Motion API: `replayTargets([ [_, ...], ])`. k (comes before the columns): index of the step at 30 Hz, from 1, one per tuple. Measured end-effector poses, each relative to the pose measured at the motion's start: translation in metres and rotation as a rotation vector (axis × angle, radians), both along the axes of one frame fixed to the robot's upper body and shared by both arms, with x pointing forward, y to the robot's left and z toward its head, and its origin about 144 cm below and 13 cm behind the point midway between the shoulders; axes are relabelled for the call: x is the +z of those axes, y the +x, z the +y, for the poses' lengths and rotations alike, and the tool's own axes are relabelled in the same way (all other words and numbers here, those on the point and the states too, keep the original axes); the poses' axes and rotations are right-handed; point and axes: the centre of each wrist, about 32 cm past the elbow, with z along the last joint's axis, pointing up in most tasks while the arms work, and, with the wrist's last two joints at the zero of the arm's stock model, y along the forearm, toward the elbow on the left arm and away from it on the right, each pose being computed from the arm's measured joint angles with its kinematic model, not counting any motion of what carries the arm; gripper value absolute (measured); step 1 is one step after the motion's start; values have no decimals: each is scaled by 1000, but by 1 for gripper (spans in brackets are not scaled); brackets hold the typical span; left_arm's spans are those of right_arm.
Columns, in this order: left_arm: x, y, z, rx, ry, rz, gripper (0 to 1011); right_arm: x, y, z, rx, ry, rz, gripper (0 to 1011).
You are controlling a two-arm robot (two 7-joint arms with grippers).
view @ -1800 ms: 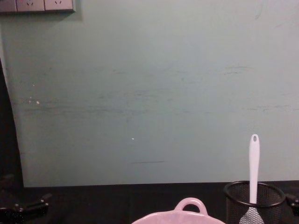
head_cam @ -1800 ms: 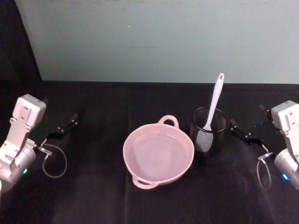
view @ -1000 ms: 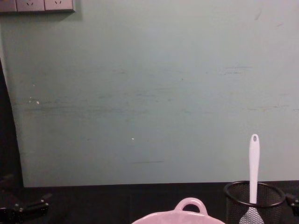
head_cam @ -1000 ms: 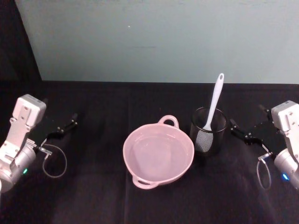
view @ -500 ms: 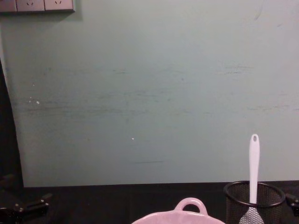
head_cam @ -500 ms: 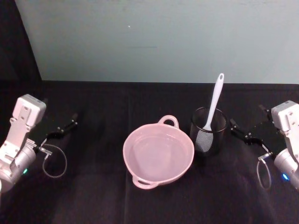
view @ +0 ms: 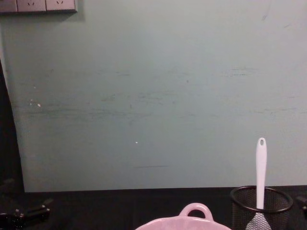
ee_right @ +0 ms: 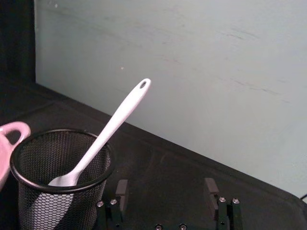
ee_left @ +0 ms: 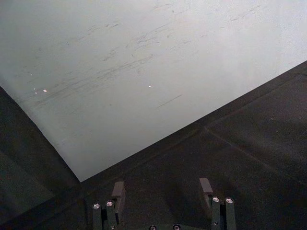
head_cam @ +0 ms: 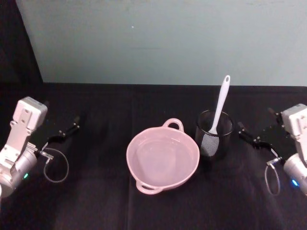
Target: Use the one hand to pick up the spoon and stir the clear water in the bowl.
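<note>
The slim white plastic spoon [head_cam: 219, 104] leans in the black mesh cup [head_cam: 211, 143], right of the round pink bowl [head_cam: 129, 152]. The right gripper [ee_right: 165, 189] sits beside the cup and the left gripper [ee_left: 162, 188] far left, both with fingers spread apart.

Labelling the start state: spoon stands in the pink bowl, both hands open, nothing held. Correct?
Not quite. The head view shows the spoon standing in the black mesh cup, beside the bowl, not in it. The rest holds: the left hand and right hand are open and hold nothing.
</note>
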Motion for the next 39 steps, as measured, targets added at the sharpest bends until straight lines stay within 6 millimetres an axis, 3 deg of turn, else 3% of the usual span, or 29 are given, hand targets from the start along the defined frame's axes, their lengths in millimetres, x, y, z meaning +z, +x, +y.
replayTargets([
  [10, 0, 0, 0, 0, 0, 0, 1005, 17, -25, -14, 3, 158, 15, 1003],
  [16, 0, 0, 0, 0, 0, 0, 1005, 28, -22, -18, 64, 311, 54, 1003],
  [28, 0, 0, 0, 0, 0, 0, 1005, 39, 33, -25, 231, 722, 282, 1003],
  [39, 0, 0, 0, 0, 0, 0, 1005, 47, 73, -34, 285, 905, 453, 1003],
])
